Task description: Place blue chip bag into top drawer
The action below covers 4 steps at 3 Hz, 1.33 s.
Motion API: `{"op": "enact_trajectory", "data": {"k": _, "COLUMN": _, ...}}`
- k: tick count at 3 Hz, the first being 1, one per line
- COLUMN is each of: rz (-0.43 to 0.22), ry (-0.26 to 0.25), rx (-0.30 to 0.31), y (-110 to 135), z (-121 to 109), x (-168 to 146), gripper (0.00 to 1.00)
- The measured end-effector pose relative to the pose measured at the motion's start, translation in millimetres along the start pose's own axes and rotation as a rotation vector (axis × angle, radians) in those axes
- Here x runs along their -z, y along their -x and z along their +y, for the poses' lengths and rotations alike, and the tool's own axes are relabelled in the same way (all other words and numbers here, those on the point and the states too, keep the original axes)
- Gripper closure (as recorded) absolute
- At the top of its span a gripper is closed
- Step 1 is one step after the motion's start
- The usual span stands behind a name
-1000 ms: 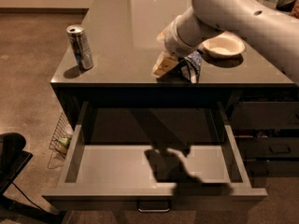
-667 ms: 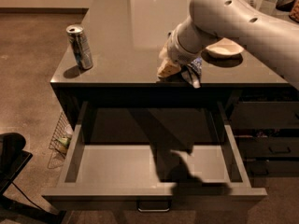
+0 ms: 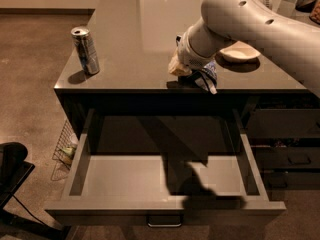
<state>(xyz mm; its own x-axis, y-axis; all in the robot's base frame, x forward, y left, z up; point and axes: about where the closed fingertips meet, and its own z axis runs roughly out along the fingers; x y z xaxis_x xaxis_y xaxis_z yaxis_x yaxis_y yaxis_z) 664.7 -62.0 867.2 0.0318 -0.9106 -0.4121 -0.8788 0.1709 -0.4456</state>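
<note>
We see the blue chip bag (image 3: 209, 77) clamped in the gripper (image 3: 184, 71) at the front edge of the countertop (image 3: 130, 44), its lower corner hanging past that edge. Directly below, the top drawer (image 3: 125, 181) stands pulled out, with the arm's shadow on its floor. A white bowl (image 3: 240, 52) sits just to the right of the bag. A drink can (image 3: 86, 50) stands well apart, near the left front corner.

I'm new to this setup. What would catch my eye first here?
The big white arm reaching in from the right, its gripper at the blue chip bag by the counter's front edge. Below it the top drawer stands pulled wide open, and a drink can stands at the counter's left corner.
</note>
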Motion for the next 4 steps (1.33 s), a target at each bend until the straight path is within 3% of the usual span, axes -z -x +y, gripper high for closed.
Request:
{"op": "enact_trajectory", "data": {"k": 1, "rz": -0.024, "ry": -0.004, "rx": 0.007, "y": 4.3, "z": -1.8, "x": 2.3, "gripper": 1.0}}
{"op": "enact_trajectory", "data": {"k": 2, "rz": -0.193, "ry": -0.092, "rx": 0.04, "y": 21.1, "z": -33.9, "x": 56.9, "gripper": 1.0}}
{"op": "enact_trajectory", "data": {"k": 3, "rz": -0.316, "ry": -0.193, "rx": 0.083, "y": 13.2, "z": -58.8, "x": 137.4, "gripper": 1.0}}
{"op": "enact_trajectory", "data": {"k": 4, "rz": -0.379, "ry": -0.298, "rx": 0.147, "y": -1.5, "z": -58.9, "x": 229.2, "gripper": 1.0}}
